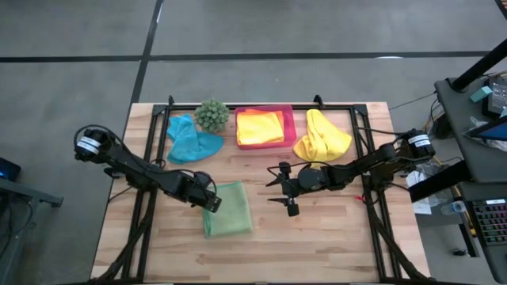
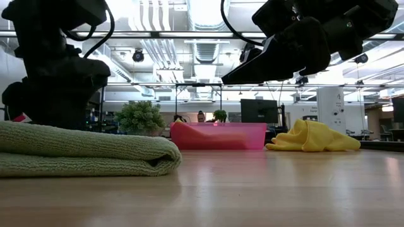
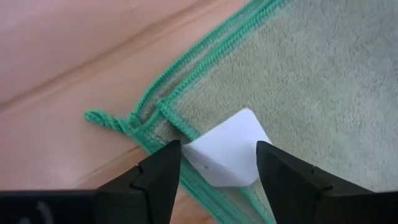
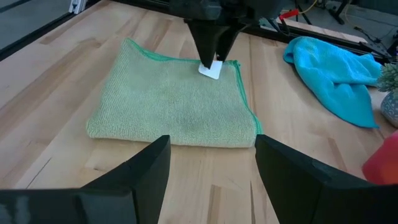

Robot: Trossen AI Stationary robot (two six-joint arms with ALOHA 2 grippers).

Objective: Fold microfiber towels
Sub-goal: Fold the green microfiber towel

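A light green towel (image 1: 230, 210) lies folded on the table, its folded edge (image 2: 165, 157) toward the near side. My left gripper (image 3: 217, 169) stands open over that towel's far left corner, one finger on each side of a white label (image 3: 229, 154). The right wrist view shows the left gripper (image 4: 211, 61) coming down onto that corner. My right gripper (image 1: 276, 184) hovers open to the towel's right, holding nothing. A teal towel (image 1: 190, 140) and a yellow towel (image 1: 322, 137) lie crumpled at the back. Folded yellow and orange cloth (image 1: 260, 128) lies in the pink tray (image 1: 290, 127). My left gripper points steeply down at the green towel's corner (image 3: 163, 113), where the green-stitched edges meet. Its open fingertips (image 3: 163, 167) stand either side of the white label. I cannot tell whether they touch the cloth. The towel lies flat on the table.
A small spiky green plant (image 1: 211, 115) stands at the back between the teal towel and the pink tray. Bare wood (image 1: 317, 229) lies to the right of the green towel and along the near edge. Black frame rails (image 1: 142, 190) run along the table's sides.
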